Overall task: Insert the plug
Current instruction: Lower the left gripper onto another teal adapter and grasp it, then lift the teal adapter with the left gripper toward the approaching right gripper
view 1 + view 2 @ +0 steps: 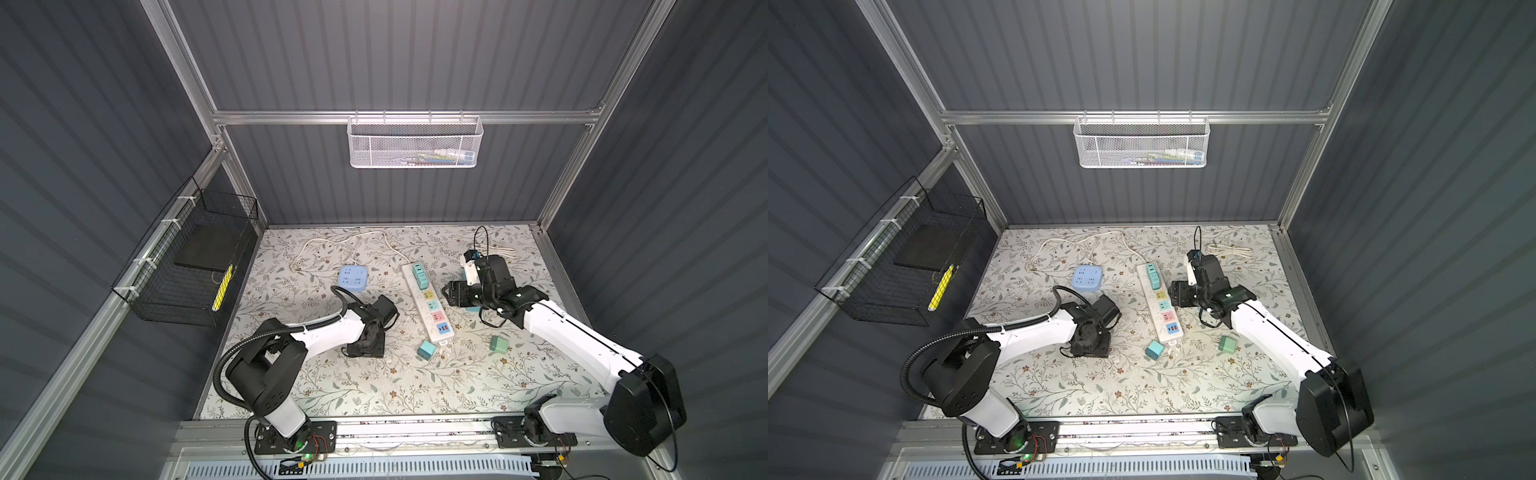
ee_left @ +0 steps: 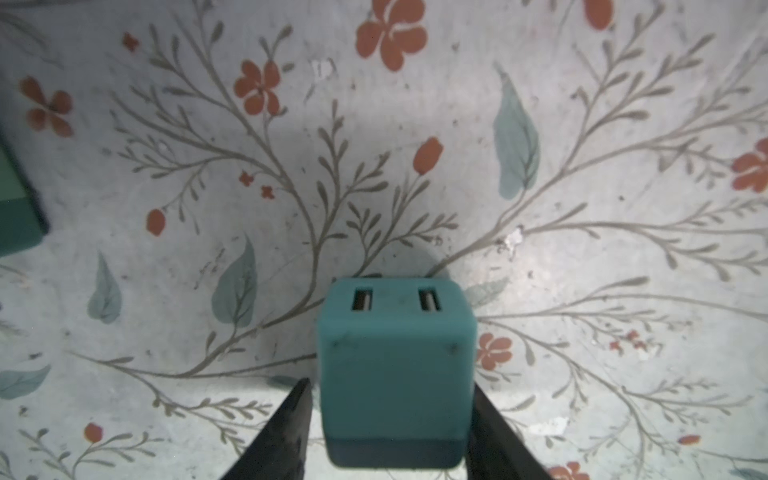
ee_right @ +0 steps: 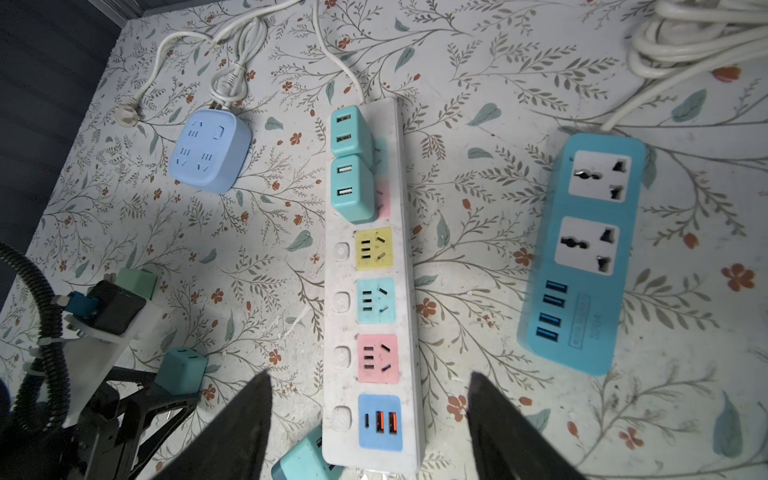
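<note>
Teal plug (image 2: pixel 395 332) on the flowered bench (image 2: pixel 582 124), hemmed in by the left tool (image 2: pixel 391 382)
Fingers (image 2: pixel 291 424) set narrow, just beside two opposite sides of the plug; cannot tell whether pressing or only flanking. Two slots (image 2: pixel 362 299) on its end face, turned away from the wrist. Near it, white power strip (image 3: pixel 409 249) with two teal chargers (image 3: pixel 353 189) seated at the far end and yellow, blue and pink sockets (image 3: pixel 374 248) bare. Right tool (image 3: pixel 369 373) spread wide near the strip, holding nothing

White arms (image 1: pixel 328 332), black joints (image 1: pixel 266 374)
</note>
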{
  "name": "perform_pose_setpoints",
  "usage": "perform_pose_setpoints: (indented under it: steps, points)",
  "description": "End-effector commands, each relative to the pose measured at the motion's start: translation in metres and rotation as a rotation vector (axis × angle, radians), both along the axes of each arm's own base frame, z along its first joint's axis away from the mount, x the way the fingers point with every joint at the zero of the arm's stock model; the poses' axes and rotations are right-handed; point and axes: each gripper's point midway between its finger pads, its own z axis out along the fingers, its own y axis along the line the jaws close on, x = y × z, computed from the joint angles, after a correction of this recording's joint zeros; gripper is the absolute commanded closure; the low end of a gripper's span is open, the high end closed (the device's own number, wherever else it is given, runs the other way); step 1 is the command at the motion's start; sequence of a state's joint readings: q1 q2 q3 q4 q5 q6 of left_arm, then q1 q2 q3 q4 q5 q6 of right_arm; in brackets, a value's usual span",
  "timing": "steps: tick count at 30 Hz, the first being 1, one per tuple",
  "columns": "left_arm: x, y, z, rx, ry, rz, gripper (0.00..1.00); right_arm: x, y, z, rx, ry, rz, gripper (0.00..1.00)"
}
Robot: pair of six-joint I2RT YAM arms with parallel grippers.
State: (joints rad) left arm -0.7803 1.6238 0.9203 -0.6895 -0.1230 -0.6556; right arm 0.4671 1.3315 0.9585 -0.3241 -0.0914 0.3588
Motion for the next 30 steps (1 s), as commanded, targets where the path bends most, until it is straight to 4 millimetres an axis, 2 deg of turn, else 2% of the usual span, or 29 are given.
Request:
perform_pose_setpoints:
  steps: [1, 4, 11, 14, 16, 20, 22, 24, 27, 30]
  points:
    - [-0.003, 0.001, -0.004, -0.002, 0.000, -0.020, 0.45, 0.005, 0.005, -0.003, 0.003, 0.033, 0.011, 0.27]
    - [-0.001, 0.001, -0.004, -0.007, -0.016, -0.025, 0.47, 0.011, 0.009, -0.003, -0.001, 0.045, 0.018, 0.27]
    - [0.005, -0.005, -0.007, -0.019, -0.031, -0.050, 0.43, 0.015, 0.010, -0.002, -0.029, 0.062, 0.024, 0.27]
    - [0.006, -0.011, -0.009, -0.053, -0.038, -0.053, 0.54, 0.016, 0.009, -0.002, -0.042, 0.069, 0.027, 0.27]
    - [0.007, -0.015, -0.011, -0.067, -0.039, -0.051, 0.66, 0.016, 0.009, -0.002, -0.046, 0.070, 0.028, 0.27]
    - [0.009, -0.012, -0.013, -0.045, -0.046, -0.061, 0.71, 0.014, 0.008, -0.003, -0.050, 0.076, 0.030, 0.27]
    - [0.013, -0.018, -0.008, -0.062, -0.064, -0.091, 0.72, 0.012, 0.007, -0.003, -0.051, 0.078, 0.030, 0.27]
    - [0.023, -0.025, 0.005, -0.083, -0.109, -0.128, 0.74, 0.010, 0.007, -0.005, -0.050, 0.083, 0.031, 0.27]
    - [0.046, -0.040, 0.035, -0.119, -0.229, -0.198, 0.77, 0.007, 0.005, -0.004, -0.054, 0.081, 0.038, 0.27]
    - [0.074, -0.058, 0.078, -0.159, -0.395, -0.281, 0.79, 0.003, 0.003, 0.002, -0.053, 0.073, 0.039, 0.28]
